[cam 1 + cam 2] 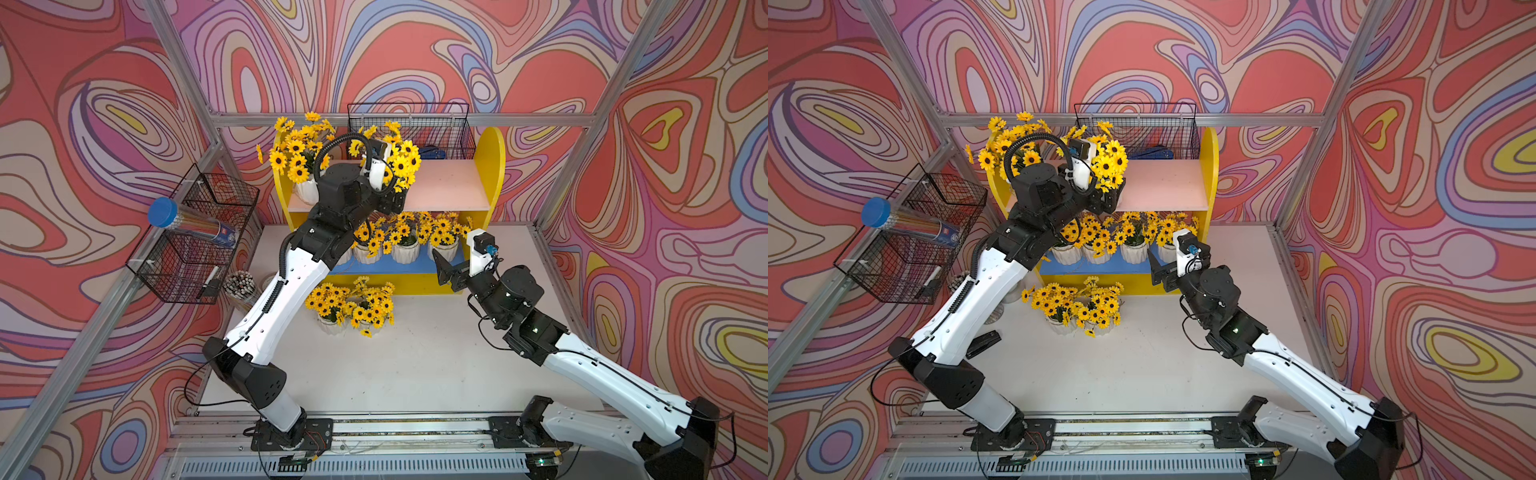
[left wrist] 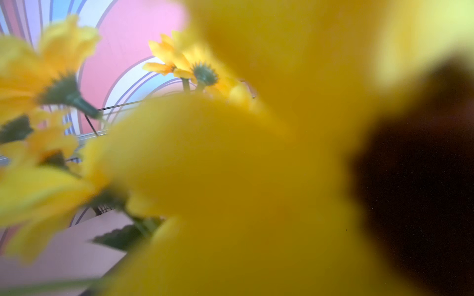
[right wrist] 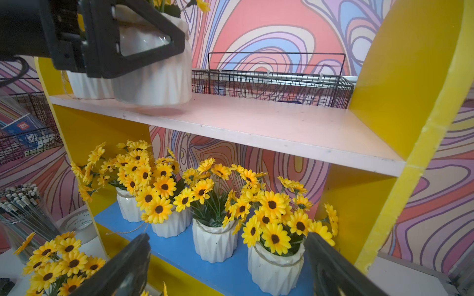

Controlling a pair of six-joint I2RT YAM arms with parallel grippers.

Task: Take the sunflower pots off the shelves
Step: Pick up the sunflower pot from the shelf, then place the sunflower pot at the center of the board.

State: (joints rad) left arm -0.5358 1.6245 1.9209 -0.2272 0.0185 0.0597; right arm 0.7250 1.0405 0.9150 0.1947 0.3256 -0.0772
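1. Sunflower pots: small white ribbed ceramic pots, several tied with twine below the rim. Each carries a bunch of yellow, dark-centred artificial sunflowers.
2. Shelves [image 1: 492,166]: yellow unit with rounded side panels, centre of both top views. It has a pink upper board [image 3: 256,120] and a blue lower board [image 3: 179,251].
3. Upper board, upper left of the right wrist view: the held pot [image 3: 159,84] and a neighbour pot [image 3: 87,85] just beside it.
4. Lower board: four pots in a row, from the leftmost lower pot [image 3: 128,208] to the rightmost lower pot [image 3: 275,269].
5. Bench [image 1: 415,353]: two bench pots [image 1: 330,326] close together in front of the shelves, centre of frame.
6. Left jaws: pinching the held pot. One black triangular finger [image 3: 143,57] crosses its front. Blurred petals fill the left wrist view.
7. Right jaws: spread wide, gripping nothing, at the lower edge of the right wrist view, before the rightmost lower pot.
8. Writing: a red "deli" logo on the blue label of a clear tube [image 3: 25,130] lying in a wire basket [image 1: 195,232], left of frame. The print on a tape roll [image 3: 79,220] is too small to read.
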